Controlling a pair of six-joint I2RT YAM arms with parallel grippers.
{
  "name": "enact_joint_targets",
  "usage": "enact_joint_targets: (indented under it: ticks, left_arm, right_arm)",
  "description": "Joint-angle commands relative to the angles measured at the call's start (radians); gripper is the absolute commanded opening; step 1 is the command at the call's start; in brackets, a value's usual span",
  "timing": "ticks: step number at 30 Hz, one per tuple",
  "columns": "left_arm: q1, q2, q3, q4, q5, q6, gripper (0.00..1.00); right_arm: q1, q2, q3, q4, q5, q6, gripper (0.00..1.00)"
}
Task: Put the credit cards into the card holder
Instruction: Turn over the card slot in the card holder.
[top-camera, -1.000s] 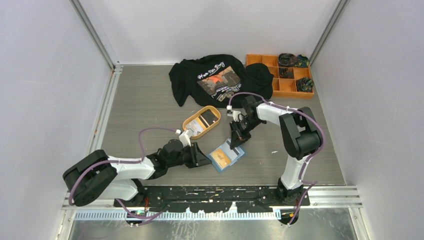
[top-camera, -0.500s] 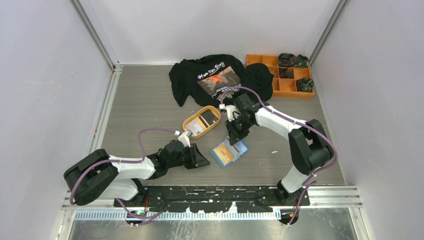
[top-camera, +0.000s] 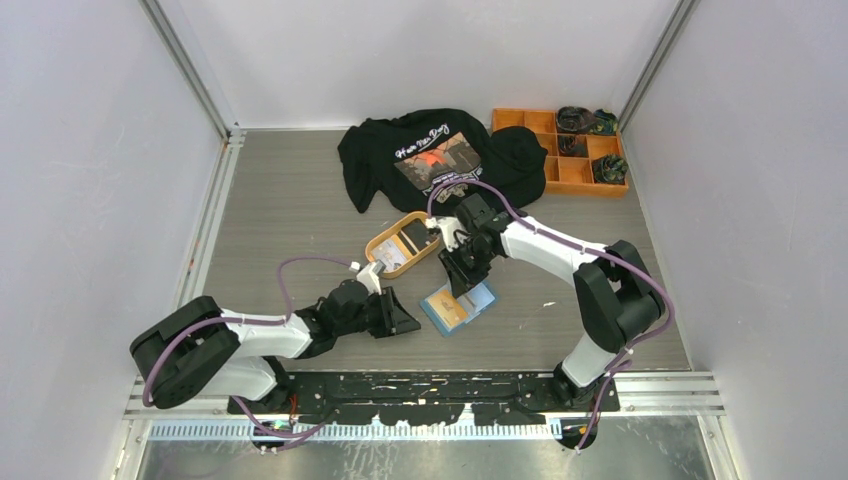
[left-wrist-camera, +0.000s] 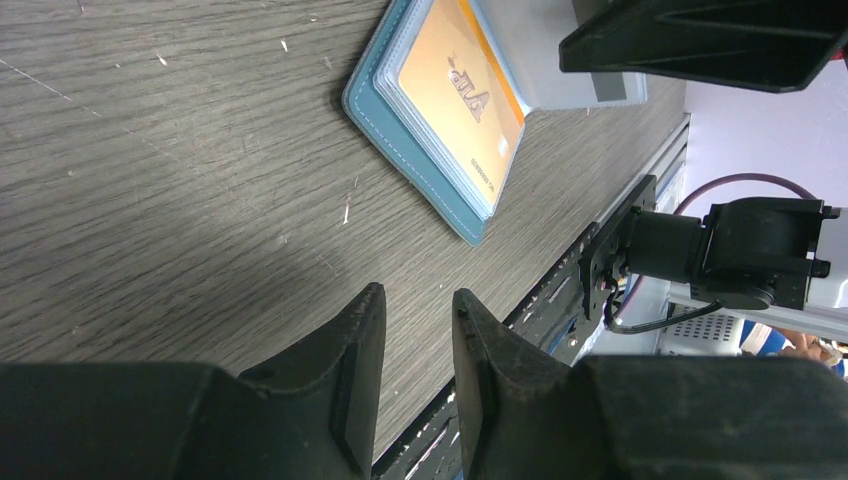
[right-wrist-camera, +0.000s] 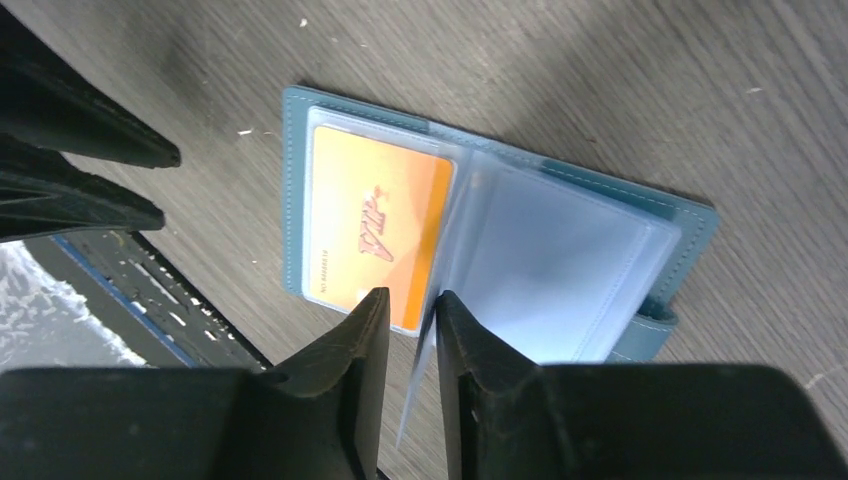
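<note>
A robot lab cell: plain white panels (top-camera: 100, 150) on aluminium posts (top-camera: 190, 70) enclose a grey tabletop (top-camera: 280, 200).

VIP on orange card (right-wrist-camera: 375, 235), shirt (top-camera: 400, 150) lettering unreadable

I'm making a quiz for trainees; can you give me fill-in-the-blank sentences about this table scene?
The teal-blue folding card holder lies ___ on the grey wood-grain table.
The flat VIP-printed card inside it is coloured ___.
The left gripper holds ___.
Missing words: open; orange; nothing.
</note>
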Motion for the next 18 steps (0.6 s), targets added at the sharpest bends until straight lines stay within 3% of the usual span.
enact_joint_targets:
  ticks: [1,18]
  left_arm:
    - [-0.001,-0.011,0.000,0.046,-0.003,0.010,0.32]
    - [-0.001,-0.247,-0.014,-0.140,-0.071,0.061,0.35]
  right_arm:
    - [0.010,-0.047,0.026,-0.010,-0.112,-0.008,0.32]
    - [0.013,-0.008,0.051,-0.048,-0.312,-0.031,0.36]
